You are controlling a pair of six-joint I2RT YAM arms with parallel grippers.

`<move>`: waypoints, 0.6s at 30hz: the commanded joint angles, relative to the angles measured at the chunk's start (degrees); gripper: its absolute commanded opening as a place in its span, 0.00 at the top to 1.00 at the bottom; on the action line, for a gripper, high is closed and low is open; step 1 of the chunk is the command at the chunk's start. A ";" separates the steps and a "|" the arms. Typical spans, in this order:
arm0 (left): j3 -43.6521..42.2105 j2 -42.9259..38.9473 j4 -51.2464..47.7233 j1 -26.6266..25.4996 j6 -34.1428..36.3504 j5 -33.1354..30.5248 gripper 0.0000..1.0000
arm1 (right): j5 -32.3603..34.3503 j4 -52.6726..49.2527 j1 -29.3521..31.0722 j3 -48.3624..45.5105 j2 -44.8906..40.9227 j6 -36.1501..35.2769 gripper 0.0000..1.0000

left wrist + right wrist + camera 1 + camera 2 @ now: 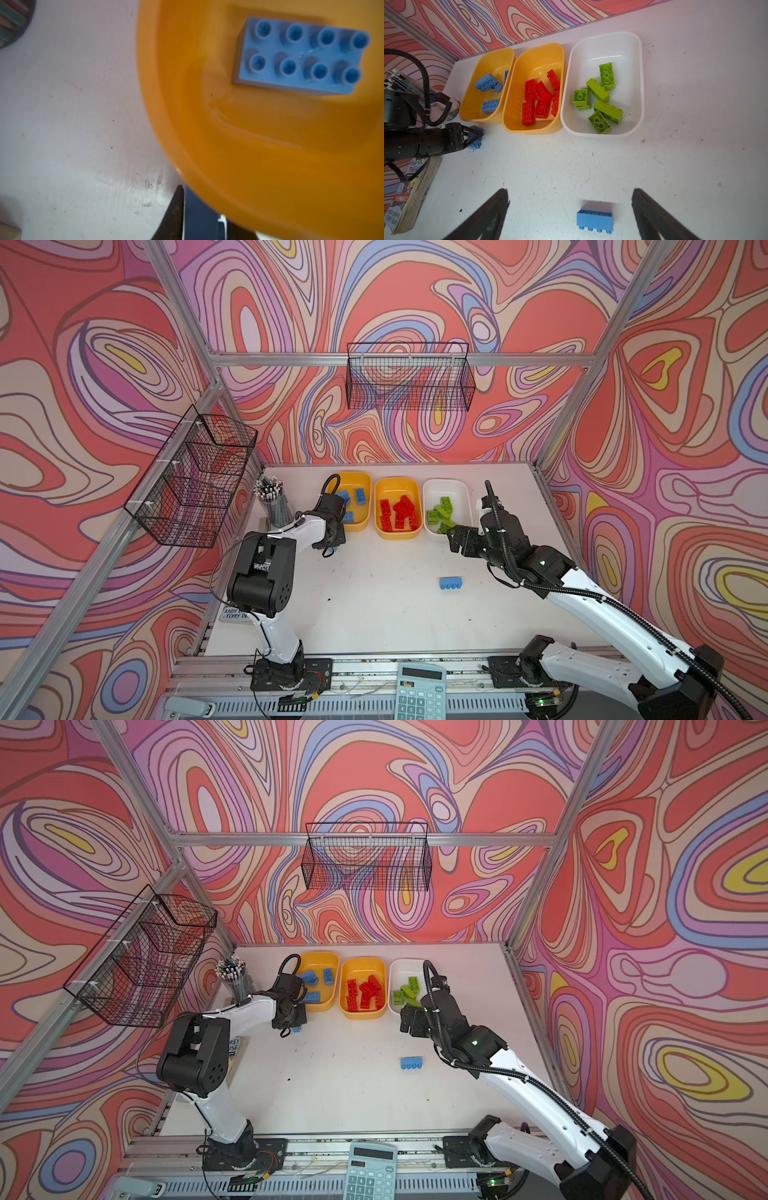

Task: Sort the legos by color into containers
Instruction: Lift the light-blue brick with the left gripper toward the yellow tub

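A blue brick [475, 143], judged light, stiff and slick, is clenched at its flat sides by the left tool [478, 134] beside the yellow tray [467, 101] near the worktop's far edge; the right tool [570, 192] is released.

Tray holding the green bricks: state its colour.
White. The tray shows best in the right wrist view.

I've got blue bricks [486, 82] in one yellow-orange tray [470, 104], red bricks [542, 91] in the other yellow-orange tray [511, 116], lime-green bricks [607, 75] in the white tray [623, 49]; white counter [695, 145], walls [124, 323] swirled red, pink, lilac.
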 commanded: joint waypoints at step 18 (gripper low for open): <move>-3.25 -16.10 -10.16 -0.79 -4.55 1.98 1.00 | 0.40 0.32 0.09 -1.65 -2.62 0.07 0.02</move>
